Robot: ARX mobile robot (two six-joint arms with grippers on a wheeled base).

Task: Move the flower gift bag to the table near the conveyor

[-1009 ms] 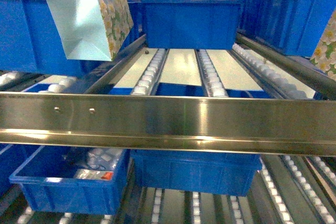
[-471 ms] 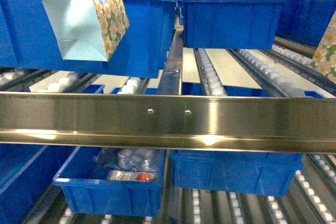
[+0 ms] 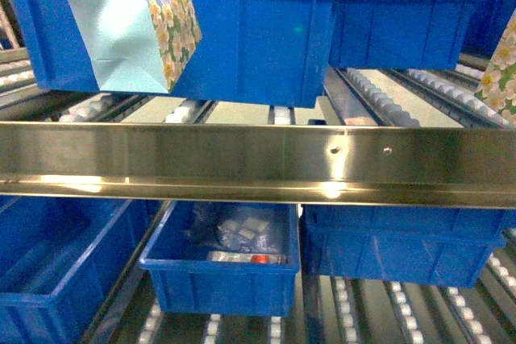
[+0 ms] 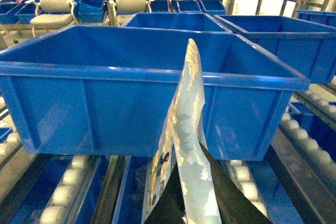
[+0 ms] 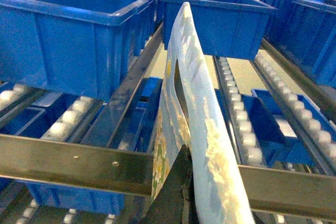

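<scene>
- The left gripper [image 4: 184, 208] shows only as a dark shape at the bottom edge of its wrist view, pinching a flower gift bag [image 4: 184, 145] seen edge-on.
- The right gripper [image 5: 181, 192], likewise mostly cut off, pinches a second flowered bag [image 5: 194, 129].
- From the head camera, neither gripper is visible; the left bag [image 3: 133, 22] hangs at upper left with its top cropped, in front of a blue bin [image 3: 242, 38].
- Only a sliver of the right bag [image 3: 501, 70] shows at the right edge.
- A steel rail [image 3: 258, 163] crosses the view, hiding part of the conveyor [image 3: 379, 98] rollers.
- A lower bin [image 3: 222, 267] holds wrapped items; their labels are unreadable.
</scene>
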